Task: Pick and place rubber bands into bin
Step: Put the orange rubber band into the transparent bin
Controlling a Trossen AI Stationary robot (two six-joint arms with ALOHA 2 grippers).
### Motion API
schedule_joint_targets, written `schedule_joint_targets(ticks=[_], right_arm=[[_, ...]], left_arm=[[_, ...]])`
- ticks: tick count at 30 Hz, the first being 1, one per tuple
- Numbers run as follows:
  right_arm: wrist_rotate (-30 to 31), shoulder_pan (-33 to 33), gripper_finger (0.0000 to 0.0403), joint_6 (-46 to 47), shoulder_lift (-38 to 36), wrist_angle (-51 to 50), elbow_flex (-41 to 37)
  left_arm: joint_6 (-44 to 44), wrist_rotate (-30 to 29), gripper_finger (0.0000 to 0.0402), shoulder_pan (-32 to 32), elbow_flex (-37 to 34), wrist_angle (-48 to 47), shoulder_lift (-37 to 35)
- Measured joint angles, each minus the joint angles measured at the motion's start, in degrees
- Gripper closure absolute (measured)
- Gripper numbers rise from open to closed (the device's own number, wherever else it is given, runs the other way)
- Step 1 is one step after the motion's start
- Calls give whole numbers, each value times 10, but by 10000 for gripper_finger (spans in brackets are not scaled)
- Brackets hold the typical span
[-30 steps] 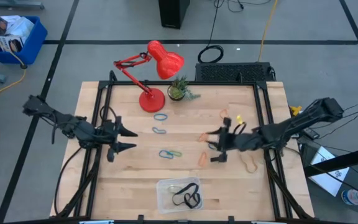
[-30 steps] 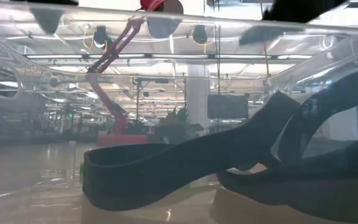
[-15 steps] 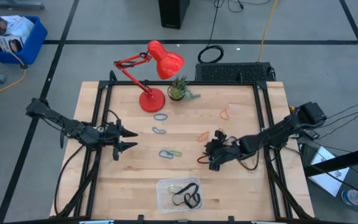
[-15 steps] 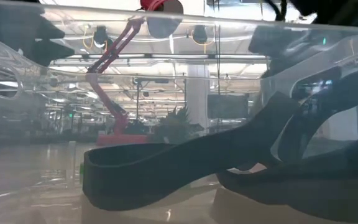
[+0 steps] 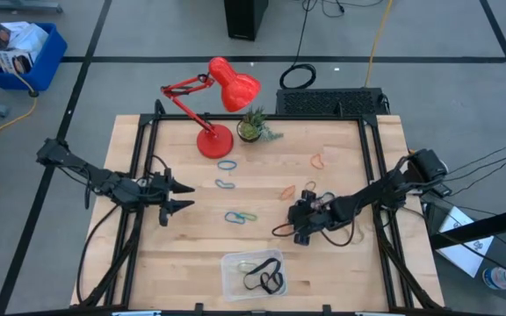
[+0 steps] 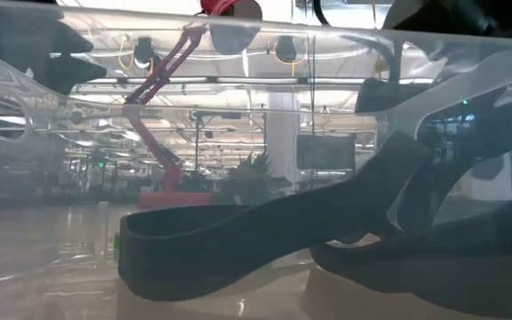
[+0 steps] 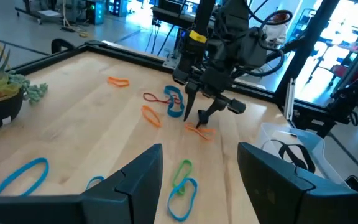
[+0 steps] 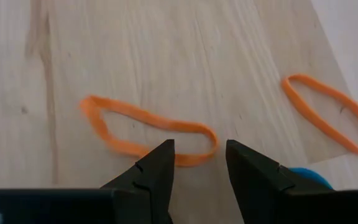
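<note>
From table height we see little: the clear wall of the bin fills that view, a thick black band lying inside it blurs across the front, and the red lamp, the plant and the ceiling lights show through; the left gripper's dark fingers show at the upper left there, and part of the right arm at the upper right; from above, the orange band under the right arm is hidden by the arm itself.

We find the right gripper low over the wood, right of centre and beyond the bin, its jaws spread a little and empty; in its own wrist view the fingertips stand just at the near edge of an orange rubber band, and we cannot tell whether they touch it; a second orange band lies apart, cut off at the frame edge.

The left gripper hangs near the table's left side, jaws wide and empty; blue and green bands lie between the grippers.
</note>
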Motion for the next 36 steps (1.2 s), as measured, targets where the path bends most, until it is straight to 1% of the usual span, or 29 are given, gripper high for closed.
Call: schedule_joint_targets(ticks=[2,4,7,14,18,22,25,28,29,31,34,36], right_arm=[[1,-1,261,1,9,4,1],[-13,-7,267,2,13,6,1],[-29,-14,284,2,12,6,1],[-52,-26,352,-5,9,2,1],[-48,-26,394,-12,10,3,1],[-46,-26,398,-7,4,4,0],[-42,-26,400,4,-17,-5,-3],[-2,-26,401,19,-61,3,-3],[20,-26,401,19,-79,11,-2],[88,-20,401,13,-111,26,-2],[181,-12,402,-33,-152,107,-2],[216,-8,402,-89,-177,178,-2]], left_arm=[[0,0,188,0,0,0,0],[0,0,188,0,0,0,0],[0,0,188,0,0,0,0],[0,0,188,0,0,0,0],[0,0,188,0,0,-1,0],[3,0,188,0,0,-1,0],[10,0,188,0,0,-1,0],[10,0,188,0,0,-1,0],[10,0,188,0,0,-1,0],[10,0,188,0,0,-1,0],[13,0,188,0,0,-1,0],[14,0,188,0,0,-1,0]])
